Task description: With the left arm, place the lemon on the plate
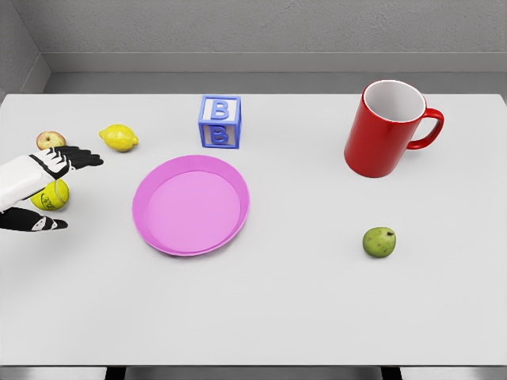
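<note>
The yellow lemon [119, 138] lies on the white table at the far left, left of a blue letter block. The pink plate [191, 205] sits in the middle left with nothing on it. My left hand [67, 178] comes in from the left edge, fingers spread and holding nothing. Its black fingertips [89, 158] point right, a little below and to the left of the lemon, not touching it. The right arm is out of view.
A yellow tennis ball [51, 195] lies partly under my left hand and a small red-yellow apple [50, 141] just behind it. A blue "B" block [219, 122], a red mug [390, 128] and a green apple [379, 242] stand elsewhere on the table [317, 301].
</note>
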